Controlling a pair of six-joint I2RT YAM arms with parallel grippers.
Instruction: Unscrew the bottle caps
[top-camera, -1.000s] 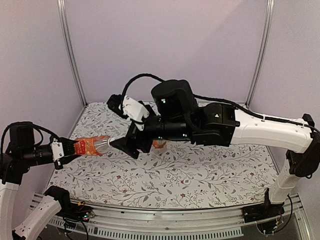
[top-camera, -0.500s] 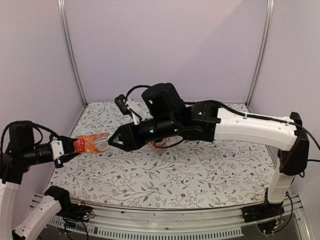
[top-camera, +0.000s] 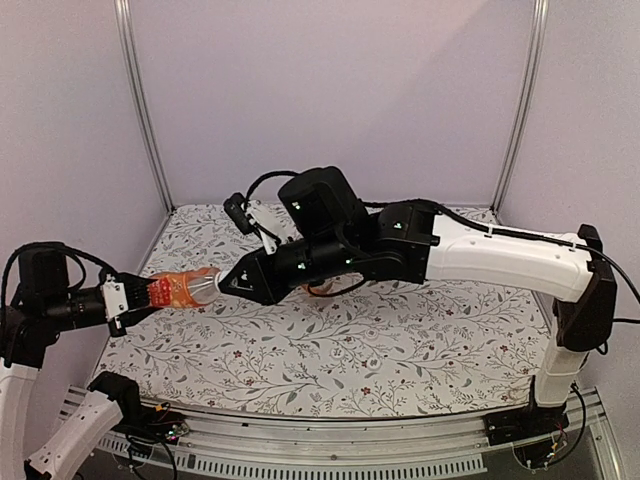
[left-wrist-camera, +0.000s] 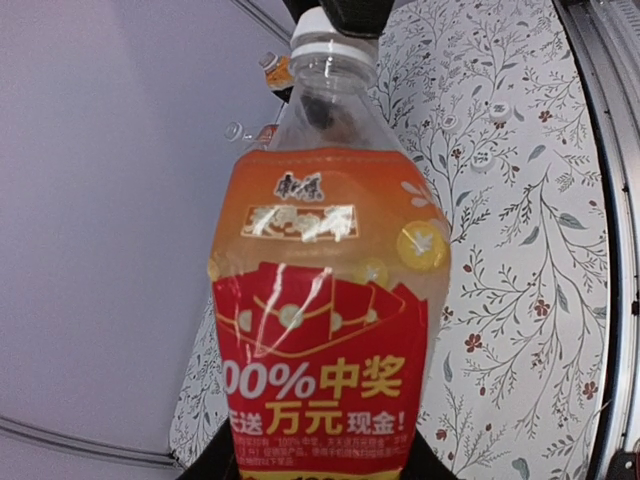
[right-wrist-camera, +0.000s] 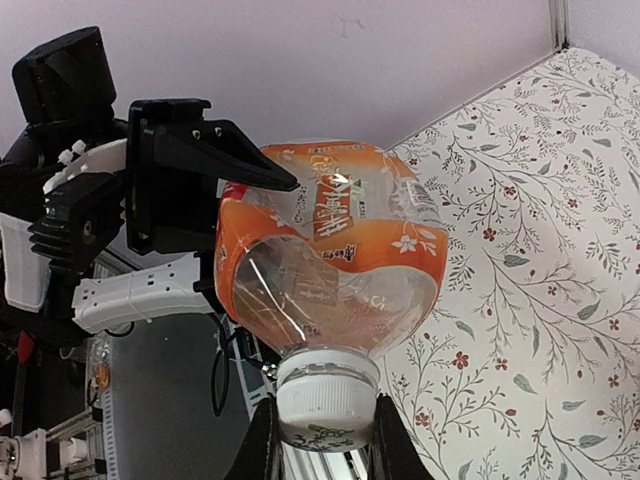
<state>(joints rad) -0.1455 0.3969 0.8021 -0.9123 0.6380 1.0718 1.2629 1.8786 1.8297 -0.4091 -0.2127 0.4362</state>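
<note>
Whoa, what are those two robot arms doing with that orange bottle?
They are working on opening it. The left hand holds the orange drink bottle by its bottom end, lying sideways in the air above the flowery table. The right hand pinches the white cap from both sides. The cap is on the bottle, not off yet.

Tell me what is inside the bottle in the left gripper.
The bottle shows no drink in its clear shoulder. Its orange label covers the lower body, so contents there are hidden.
</note>
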